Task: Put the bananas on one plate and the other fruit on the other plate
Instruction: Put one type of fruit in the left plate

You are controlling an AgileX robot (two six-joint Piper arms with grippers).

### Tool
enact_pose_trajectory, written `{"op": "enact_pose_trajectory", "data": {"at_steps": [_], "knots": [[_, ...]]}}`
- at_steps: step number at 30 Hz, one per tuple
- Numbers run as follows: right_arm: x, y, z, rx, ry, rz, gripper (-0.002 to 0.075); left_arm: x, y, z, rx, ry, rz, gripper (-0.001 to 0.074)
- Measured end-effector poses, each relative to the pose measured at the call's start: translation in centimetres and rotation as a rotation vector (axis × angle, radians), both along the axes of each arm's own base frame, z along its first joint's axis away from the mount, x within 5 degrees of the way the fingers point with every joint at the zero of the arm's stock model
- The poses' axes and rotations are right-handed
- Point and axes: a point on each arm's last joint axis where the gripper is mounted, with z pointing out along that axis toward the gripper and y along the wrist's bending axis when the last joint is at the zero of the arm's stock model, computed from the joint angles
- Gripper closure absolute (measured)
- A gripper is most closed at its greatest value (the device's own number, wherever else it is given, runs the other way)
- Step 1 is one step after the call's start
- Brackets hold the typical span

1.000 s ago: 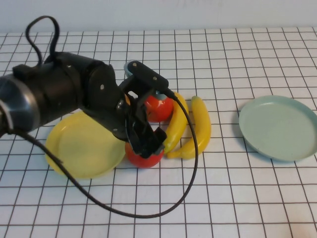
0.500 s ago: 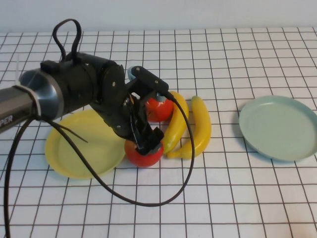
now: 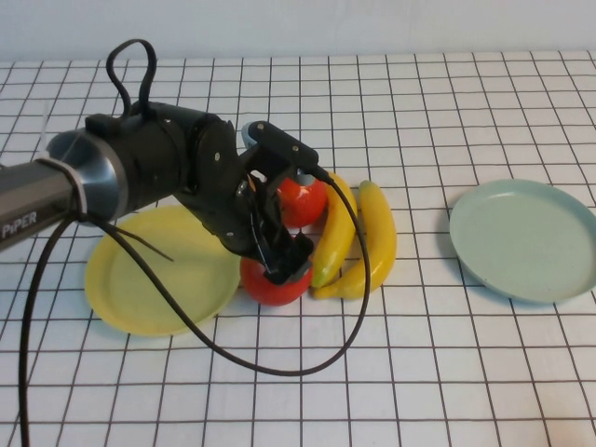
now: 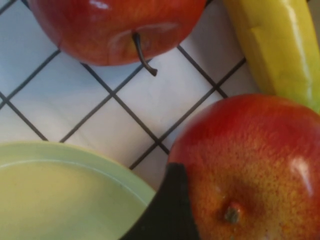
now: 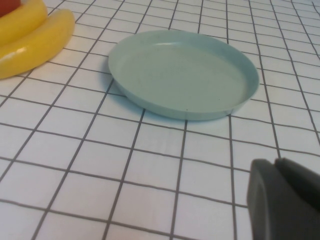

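My left gripper (image 3: pixel 279 267) is down over the near red apple (image 3: pixel 264 285), its fingers straddling it; one dark finger (image 4: pixel 167 210) lies against the apple's (image 4: pixel 250 165) side, and the apple rests on the table. The far apple (image 3: pixel 300 201) lies just behind; it also shows in the left wrist view (image 4: pixel 115 25). Two yellow bananas (image 3: pixel 333 233) (image 3: pixel 377 237) lie side by side right of the apples. The yellow plate (image 3: pixel 149 270) is left of them, empty. The pale blue-green plate (image 3: pixel 526 237) is at the right, empty. My right gripper (image 5: pixel 280 200) is shut, low near that plate (image 5: pixel 182 72).
The left arm's black cable (image 3: pixel 279 368) loops over the table in front of the fruit. The near apple touches the yellow plate's rim (image 4: pixel 125 172). A banana (image 4: pixel 280 45) lies close beside the near apple. White gridded tabletop all round.
The left arm has lowered its gripper a little further onto the near apple. The apple has shifted very slightly. So has the left banana; the other banana and the plates have not moved.
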Motion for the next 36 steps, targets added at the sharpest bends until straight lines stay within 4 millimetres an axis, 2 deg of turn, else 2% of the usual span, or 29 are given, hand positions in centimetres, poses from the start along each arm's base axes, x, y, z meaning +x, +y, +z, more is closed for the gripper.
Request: {"op": "enact_pose_trajectory", "data": {"at_steps": [3, 11, 14, 17, 21, 24, 31, 33, 36], "knots": [[0.0, 0.0, 0.0, 0.0, 0.0, 0.0, 0.0741, 0.1, -0.1, -0.1, -0.002, 0.0, 0.001, 0.0176], [0.0, 0.0, 0.0, 0.0, 0.0, 0.0, 0.0741, 0.1, 0.2, 0.5, 0.011, -0.033, -0.011, 0.018], [0.0, 0.0, 0.0, 0.0, 0.0, 0.0, 0.0741, -0.4, 0.7, 2.1, 0.007, -0.067, -0.015, 0.018], [0.0, 0.0, 0.0, 0.0, 0.0, 0.0, 0.0741, -1.4, 1.4, 5.4, -0.032, -0.139, -0.01, 0.0181], [0.0, 0.0, 0.0, 0.0, 0.0, 0.0, 0.0741, -2.5, 3.4, 9.1, -0.066, -0.212, 0.044, 0.0181], [0.0, 0.0, 0.0, 0.0, 0.0, 0.0, 0.0741, -2.3, 5.9, 10.2, -0.052, -0.218, 0.133, 0.0181], [0.0, 0.0, 0.0, 0.0, 0.0, 0.0, 0.0741, -0.3, 11.8, 9.6, 0.005, -0.154, 0.385, 0.0181], [0.0, 0.0, 0.0, 0.0, 0.0, 0.0, 0.0741, 0.2, 12.7, 9.3, 0.0, -0.142, 0.44, 0.0181], [0.0, 0.0, 0.0, 0.0, 0.0, 0.0, 0.0741, 0.8, 12.9, 8.6, -0.003, -0.131, 0.464, 0.0181]]}}
